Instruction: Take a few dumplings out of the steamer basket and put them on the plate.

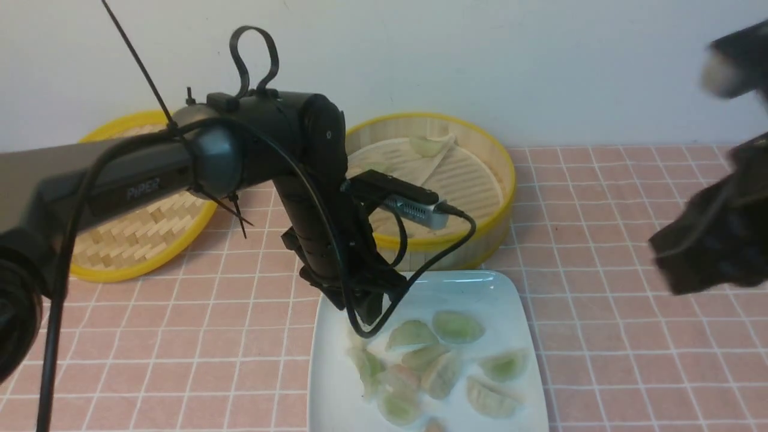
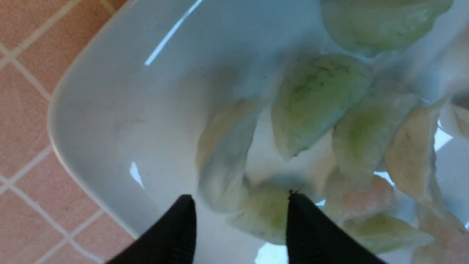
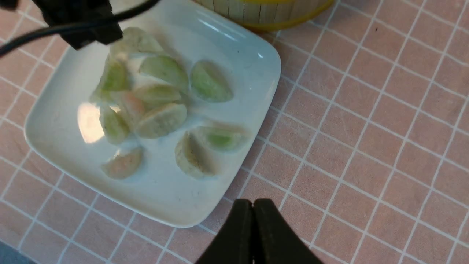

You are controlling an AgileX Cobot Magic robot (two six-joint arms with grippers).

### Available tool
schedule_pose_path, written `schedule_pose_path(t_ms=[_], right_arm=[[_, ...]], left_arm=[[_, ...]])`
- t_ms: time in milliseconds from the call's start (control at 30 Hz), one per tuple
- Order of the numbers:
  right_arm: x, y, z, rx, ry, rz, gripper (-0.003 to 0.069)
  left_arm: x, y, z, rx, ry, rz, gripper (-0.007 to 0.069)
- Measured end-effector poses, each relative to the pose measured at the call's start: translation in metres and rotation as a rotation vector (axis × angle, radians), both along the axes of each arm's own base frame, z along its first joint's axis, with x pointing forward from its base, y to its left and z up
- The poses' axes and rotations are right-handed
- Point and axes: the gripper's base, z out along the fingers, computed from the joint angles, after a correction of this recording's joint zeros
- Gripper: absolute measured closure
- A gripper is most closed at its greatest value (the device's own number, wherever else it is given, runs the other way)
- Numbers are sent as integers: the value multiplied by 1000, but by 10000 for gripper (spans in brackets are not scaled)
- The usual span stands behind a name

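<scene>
At far left, nine o'clock from the steamer basket (image 1: 480, 180), woven lid (image 1: 132, 240) leans tilted up. Left gripper (image 2: 240, 200) hangs over the plate (image 1: 480, 288) at its eleven o'clock corner, jaws apart, nothing held. Plate at six o'clock of basket, just beside it; dumplings (image 1: 441, 360) clustered on it, two dumplings (image 1: 431, 144) in basket at twelve and ten. Right gripper (image 3: 253, 203), three o'clock of plate over tablecloth (image 1: 600, 300), pressed closed, empty.

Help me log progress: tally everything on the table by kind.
Dumplings on the plate: 11
Dumplings visible in the steamer basket: 2
Steamer basket: 1
Plate: 1
Bamboo lid: 1
Total: 16
</scene>
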Motion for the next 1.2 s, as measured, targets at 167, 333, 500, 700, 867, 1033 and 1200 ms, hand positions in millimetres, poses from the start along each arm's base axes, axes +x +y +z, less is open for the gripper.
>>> schedule_pose_path(t_ms=[167, 333, 500, 700, 867, 1033, 1200], right_arm=[[-55, -37, 37, 174, -216, -28, 673], [-106, -77, 38, 340, -541, -51, 673], [-133, -101, -12, 472, -789, -104, 673], [-143, -106, -48, 616, -940, -106, 673], [-147, -109, -55, 655, -1006, -107, 673], [-147, -110, -54, 661, -1014, -111, 673], [-147, -110, -54, 655, -1024, -110, 673]], left_arm=[[3, -1, 5, -2, -15, 4, 123], [1, -1, 21, 3, 8, -4, 269], [-16, 5, 64, -53, -27, -8, 591], [-62, 25, 138, -192, -179, -36, 631], [-125, 60, 184, -305, -410, -18, 631], [-204, 108, 202, -447, -725, 31, 631], [-257, 141, 189, -588, -930, 121, 631]])
